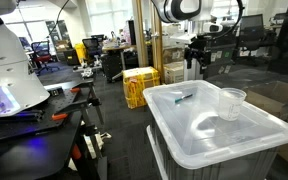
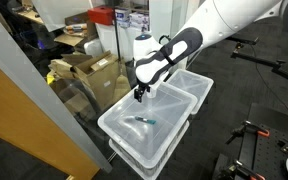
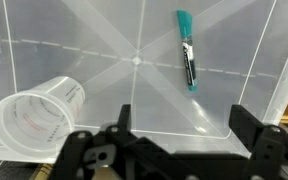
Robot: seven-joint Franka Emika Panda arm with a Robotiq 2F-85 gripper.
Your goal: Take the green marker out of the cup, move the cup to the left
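Note:
The green marker (image 3: 188,62) lies flat on the translucent white bin lid (image 3: 74,40), outside the cup. It shows in both exterior views (image 1: 182,97) (image 2: 141,120). The clear plastic cup (image 3: 39,115) stands empty on the lid near one edge, also seen in an exterior view (image 1: 231,101). My gripper (image 3: 184,130) is open and empty, hovering above the lid between the cup and the marker. It shows in both exterior views (image 1: 194,62) (image 2: 140,96).
The lid (image 1: 209,135) tops a stack of white bins (image 2: 134,145). A yellow crate (image 1: 139,85) stands on the floor behind. A dark bench with tools (image 1: 44,115) is to one side. Cardboard boxes (image 2: 89,70) sit beside the bins.

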